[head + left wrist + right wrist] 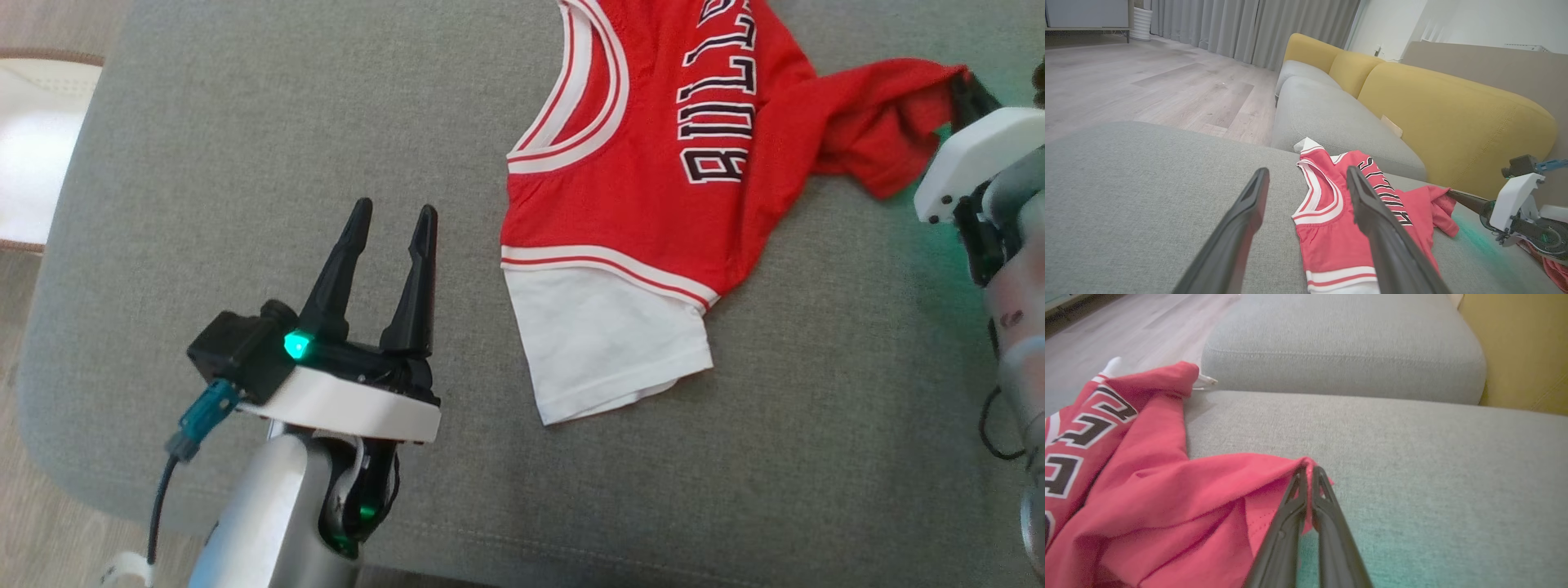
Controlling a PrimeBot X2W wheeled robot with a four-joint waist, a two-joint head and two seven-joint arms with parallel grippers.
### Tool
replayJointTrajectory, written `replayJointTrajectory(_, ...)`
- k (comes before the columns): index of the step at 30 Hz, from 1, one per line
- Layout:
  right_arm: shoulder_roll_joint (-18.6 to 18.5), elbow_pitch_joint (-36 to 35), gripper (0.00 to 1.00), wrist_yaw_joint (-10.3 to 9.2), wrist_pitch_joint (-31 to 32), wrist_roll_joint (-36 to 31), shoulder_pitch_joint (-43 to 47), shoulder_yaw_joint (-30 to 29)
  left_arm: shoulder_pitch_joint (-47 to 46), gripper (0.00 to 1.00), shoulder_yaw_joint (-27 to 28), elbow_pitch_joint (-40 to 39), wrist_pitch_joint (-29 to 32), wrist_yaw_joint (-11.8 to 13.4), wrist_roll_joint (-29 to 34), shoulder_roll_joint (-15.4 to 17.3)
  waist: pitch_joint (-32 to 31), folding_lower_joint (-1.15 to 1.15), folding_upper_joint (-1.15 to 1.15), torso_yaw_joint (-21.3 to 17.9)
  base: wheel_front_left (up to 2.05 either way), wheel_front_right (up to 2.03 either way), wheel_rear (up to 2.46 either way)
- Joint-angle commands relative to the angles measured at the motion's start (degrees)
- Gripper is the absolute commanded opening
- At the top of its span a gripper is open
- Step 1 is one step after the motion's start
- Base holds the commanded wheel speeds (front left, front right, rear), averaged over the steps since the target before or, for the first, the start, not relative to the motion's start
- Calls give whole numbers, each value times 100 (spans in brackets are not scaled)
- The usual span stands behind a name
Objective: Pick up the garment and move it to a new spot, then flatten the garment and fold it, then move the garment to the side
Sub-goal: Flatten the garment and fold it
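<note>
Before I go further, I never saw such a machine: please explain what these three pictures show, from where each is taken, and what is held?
It is a two-armed robot. One picture looks down from its head; the other two look from the wrist along each arm's tool. A red jersey lies on a grey sofa cushion. The left tool hovers open beside it, holding nothing. The right tool is shut on a red edge of the jersey.

Home living room — grey sofa seat (1331, 110) with yellow back cushions (1445, 118), wood-plank floor (1147, 77), long grey curtains (1249, 28) — domestic furnishing.
</note>
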Motion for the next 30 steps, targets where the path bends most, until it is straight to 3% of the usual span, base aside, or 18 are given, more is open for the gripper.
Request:
replayJointTrajectory(1,-51,-132,0,-5,-132,15,-204,134,-165,100,190,-169,-29,39,-54,27,-33,0,0,-27,0,0,0)
replayJointTrajectory(10,-128,-270,0,-5,-840,-22,-208,500,-40,100,342,-160,-29,55,-27,27,-413,0,0,-388,0,0,0)
replayJointTrajectory(18,-352,-810,0,-5,-1080,58,11,911,159,100,432,-154,-29,65,4,27,-888,0,0,-833,0,0,0)
replayJointTrajectory(30,-772,-2407,0,-5,-808,586,1881,1452,518,100,501,-179,-29,164,30,27,-1426,0,0,-1226,0,0,0)
